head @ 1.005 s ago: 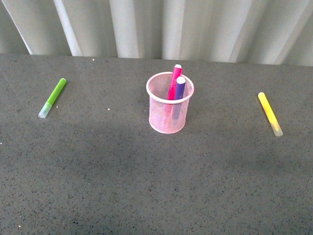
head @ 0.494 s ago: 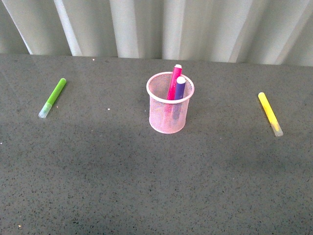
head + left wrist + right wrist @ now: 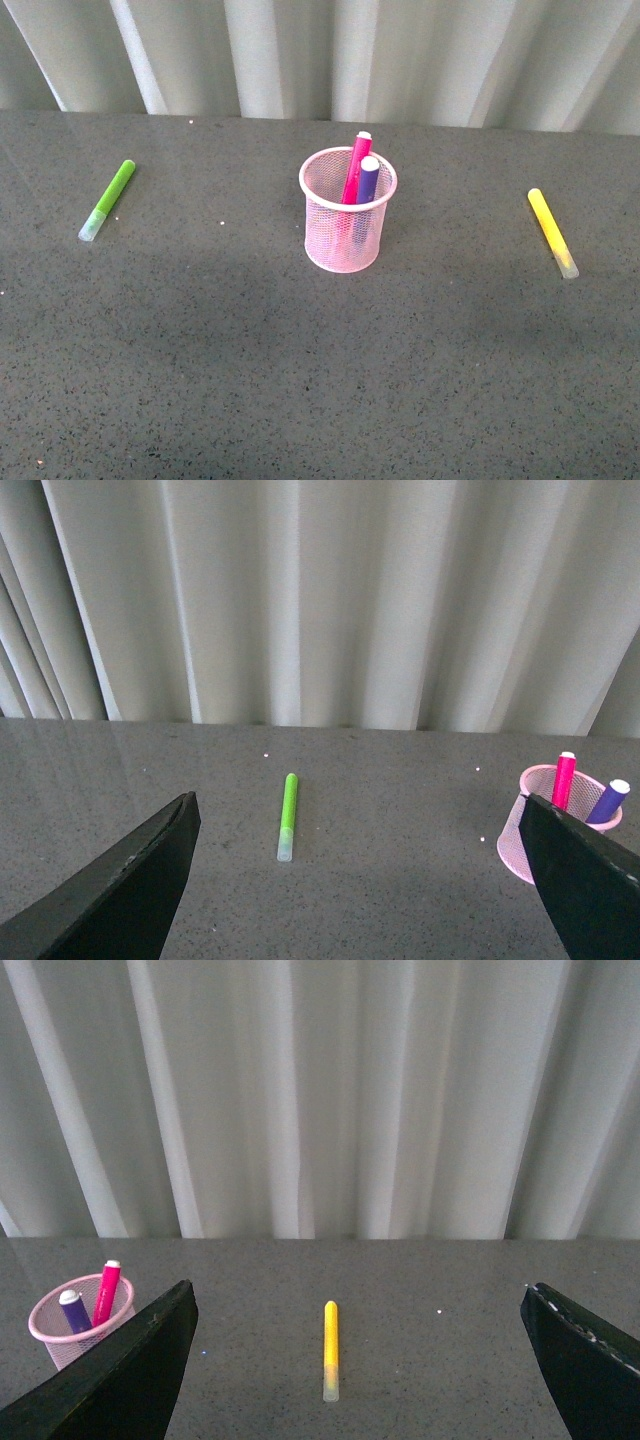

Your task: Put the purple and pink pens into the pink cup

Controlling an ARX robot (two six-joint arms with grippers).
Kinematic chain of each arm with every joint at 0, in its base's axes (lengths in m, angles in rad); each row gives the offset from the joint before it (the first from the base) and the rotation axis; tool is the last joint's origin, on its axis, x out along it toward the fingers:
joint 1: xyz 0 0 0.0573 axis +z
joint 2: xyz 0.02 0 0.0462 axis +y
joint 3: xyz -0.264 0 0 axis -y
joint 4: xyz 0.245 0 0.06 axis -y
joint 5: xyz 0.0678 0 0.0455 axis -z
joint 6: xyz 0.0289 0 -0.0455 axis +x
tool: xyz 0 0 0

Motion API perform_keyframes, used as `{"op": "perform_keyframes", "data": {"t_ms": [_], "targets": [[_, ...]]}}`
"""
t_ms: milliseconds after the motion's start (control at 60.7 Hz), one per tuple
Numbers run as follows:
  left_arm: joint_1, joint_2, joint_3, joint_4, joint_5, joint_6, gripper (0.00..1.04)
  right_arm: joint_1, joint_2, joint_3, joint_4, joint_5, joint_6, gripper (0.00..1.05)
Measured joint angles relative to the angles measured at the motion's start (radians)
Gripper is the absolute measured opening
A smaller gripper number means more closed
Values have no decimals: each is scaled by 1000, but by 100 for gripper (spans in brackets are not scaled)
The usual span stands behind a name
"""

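The pink cup (image 3: 348, 212) stands upright near the middle of the dark grey speckled desk (image 3: 300, 380). Both task pens are already inside it: the pink pen (image 3: 356, 168) leans against the far side of the rim and sticks up highest, and the purple pen (image 3: 367, 179) stands just beside it on the right, touching or nearly touching it, its pale end also above the rim. The lower parts of both show faintly through the mesh.

A lime green marker (image 3: 108, 199) lies flat on the desk well to the left of the cup, its clear cap toward the camera. A yellow marker (image 3: 552, 232) lies flat well to the right, also with its clear cap nearer the camera. Behind the desk hangs a pale pleated curtain (image 3: 330, 55).

Neither arm appears in the front view. In the left wrist view, the left gripper (image 3: 360, 880) is spread wide, its two dark fingers (image 3: 125, 885) at opposite edges of the picture with nothing between them; the green marker (image 3: 288, 802) lies ahead on the desk and the cup (image 3: 555, 820) with both pens sits off to one side. In the right wrist view, the right gripper (image 3: 360, 1360) is likewise wide open and holds nothing; the yellow marker (image 3: 330, 1348) lies ahead and the cup (image 3: 80, 1330) is off to the side, behind one finger.
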Motion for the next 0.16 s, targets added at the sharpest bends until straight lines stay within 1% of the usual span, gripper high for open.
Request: {"op": "perform_keyframes", "data": {"t_ms": [165], "targets": [[0,0,0,0,0,0,98,0,0,0,0,0,0,98]]}}
